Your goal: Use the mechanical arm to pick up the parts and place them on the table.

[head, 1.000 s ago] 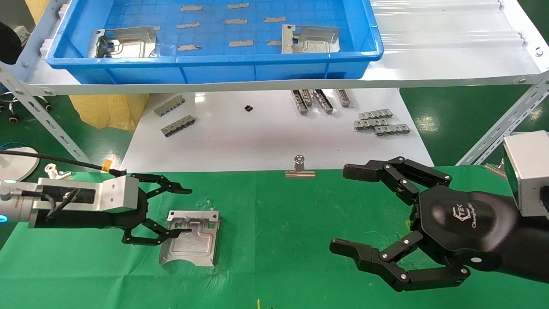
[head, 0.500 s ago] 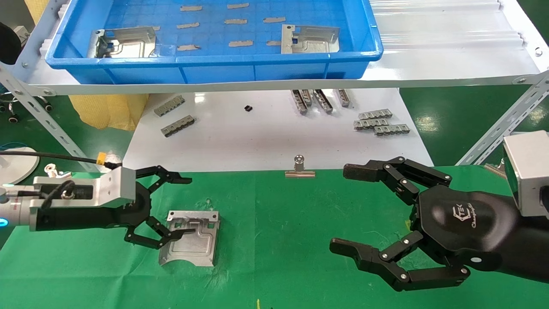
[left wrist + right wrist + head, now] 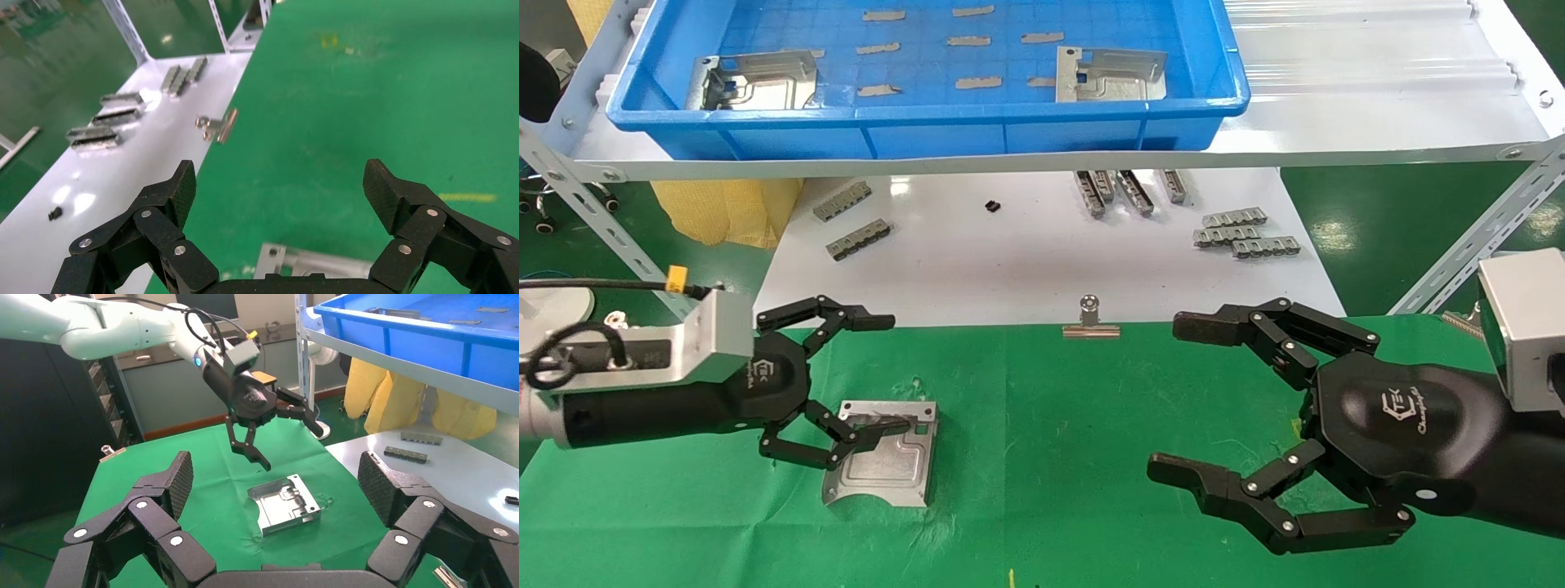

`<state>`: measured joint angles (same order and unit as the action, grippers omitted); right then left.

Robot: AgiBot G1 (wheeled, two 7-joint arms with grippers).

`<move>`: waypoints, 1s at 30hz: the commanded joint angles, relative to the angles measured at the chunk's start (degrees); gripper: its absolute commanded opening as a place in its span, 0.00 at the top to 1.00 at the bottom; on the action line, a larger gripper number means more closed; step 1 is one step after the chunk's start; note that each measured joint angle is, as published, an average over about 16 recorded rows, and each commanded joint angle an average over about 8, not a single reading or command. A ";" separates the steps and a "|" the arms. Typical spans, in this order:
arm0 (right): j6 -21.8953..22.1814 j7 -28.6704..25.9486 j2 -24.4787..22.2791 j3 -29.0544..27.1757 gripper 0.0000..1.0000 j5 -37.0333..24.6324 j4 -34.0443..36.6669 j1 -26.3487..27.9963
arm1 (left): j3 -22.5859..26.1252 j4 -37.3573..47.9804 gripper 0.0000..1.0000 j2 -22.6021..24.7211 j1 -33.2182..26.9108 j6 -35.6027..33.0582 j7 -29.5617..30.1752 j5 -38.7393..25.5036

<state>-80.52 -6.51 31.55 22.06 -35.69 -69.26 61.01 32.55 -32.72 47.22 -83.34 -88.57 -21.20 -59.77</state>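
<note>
One silvery sheet-metal part (image 3: 883, 465) lies flat on the green cloth table (image 3: 1050, 457); it also shows in the right wrist view (image 3: 284, 505) and, in part, in the left wrist view (image 3: 318, 266). My left gripper (image 3: 883, 371) is open and empty, hovering high above the part without touching it; the right wrist view shows it raised above the part (image 3: 292, 447). Two more parts (image 3: 752, 80) (image 3: 1109, 73) lie in the blue tray. My right gripper (image 3: 1182, 400) is open and empty over the cloth at the right.
The blue tray (image 3: 928, 122) sits on a raised white shelf with slanted metal legs (image 3: 601, 229). Grey ridged bars (image 3: 1242, 233) (image 3: 850, 220) lie on the glossy white surface (image 3: 1026, 261). A silver binder clip (image 3: 1090, 320) holds the cloth's far edge.
My left gripper has lifted and tilted up from the part, opening wider; its lower finger has risen higher above the plate. The part lies where it was. The right arm has not moved.
</note>
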 commanded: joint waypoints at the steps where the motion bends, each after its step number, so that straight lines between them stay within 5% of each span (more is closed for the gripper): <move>1: 0.00 0.00 0.00 0.00 0.00 0.00 0.00 0.00 | -0.95 -2.35 0.00 -0.70 1.25 0.17 1.84 1.03; 30: 0.00 0.00 0.00 0.00 0.00 0.00 0.00 0.00 | -14.74 -36.42 0.00 -10.87 19.41 2.56 28.48 15.96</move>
<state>-80.51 -6.51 31.55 22.06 -35.69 -69.26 61.01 18.00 -68.70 36.48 -64.17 -86.05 6.91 -43.99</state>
